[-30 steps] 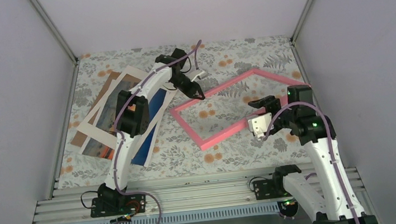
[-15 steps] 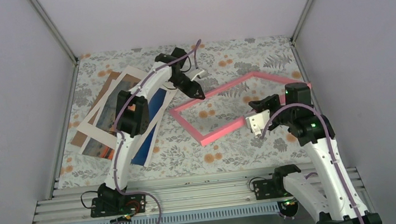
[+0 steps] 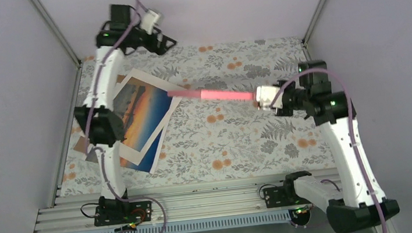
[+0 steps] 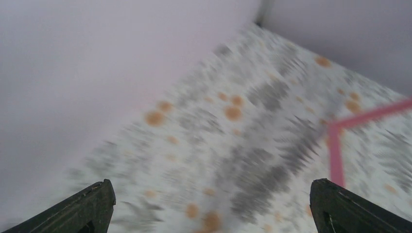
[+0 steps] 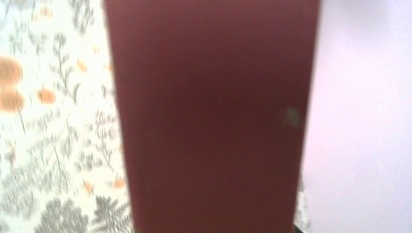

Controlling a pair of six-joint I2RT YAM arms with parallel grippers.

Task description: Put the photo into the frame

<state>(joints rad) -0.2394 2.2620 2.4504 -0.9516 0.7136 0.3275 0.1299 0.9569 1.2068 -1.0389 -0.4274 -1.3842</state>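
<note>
On the left side of the floral tablecloth (image 3: 241, 142) the photo (image 3: 143, 107) lies flat and askew, sunset side up, on a white mat (image 3: 138, 155) with a brown backing board (image 3: 80, 146) peeking out beneath.

We see the right gripper (image 3: 259, 96) clamped on one end of the frame (image 3: 213, 94), held off the cloth and turned edge-on to the overhead camera. It therefore reads as a single pink bar, with its long axis running leftward from the jaws. Its free end sits just at the photo's right edge.

The left gripper (image 3: 163, 40) hangs high near the far-left corner, well apart from the photo. Its jaws are spread wide and hold nothing.

We judge the right arm the one better placed to bring the frame over the print.

The left forearm covers the photo's left edge. The right wrist view is filled by a blurred dark slab, presumably the frame, and the left wrist view is smeared, catching only a pink corner.
</note>
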